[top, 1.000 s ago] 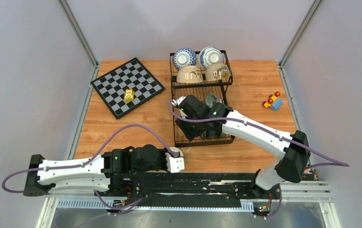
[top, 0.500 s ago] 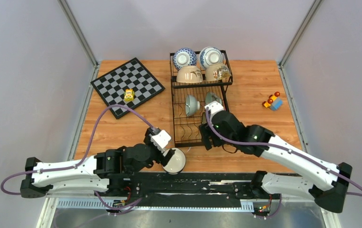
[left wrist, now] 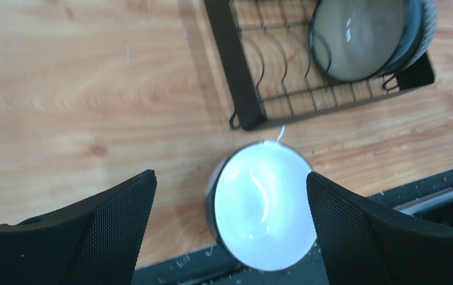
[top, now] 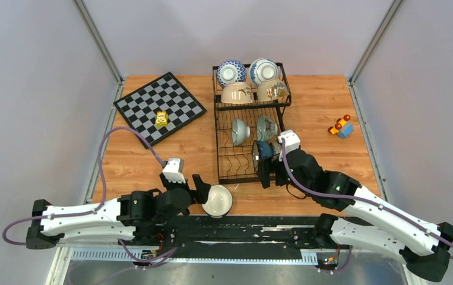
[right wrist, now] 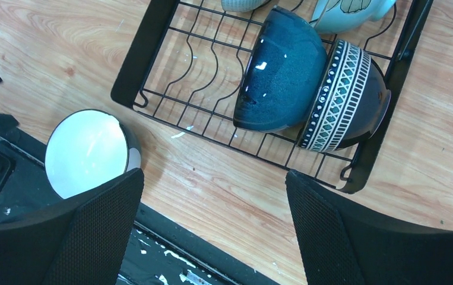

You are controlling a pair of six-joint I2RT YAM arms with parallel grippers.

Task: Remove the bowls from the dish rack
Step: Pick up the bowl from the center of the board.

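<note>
We see the left arm stretched low, its left gripper gaping and empty above a white bowl just before the dish rack. The right gripper, equally wide and empty, hovers over the rack's near edge, where two dark bowls stand.

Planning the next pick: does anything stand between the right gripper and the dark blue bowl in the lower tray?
Nothing visible does. The open right gripper hangs over the near edge of the dish rack; only bare wires lie before the dark blue bowl. A patterned bowl touches it.
</note>
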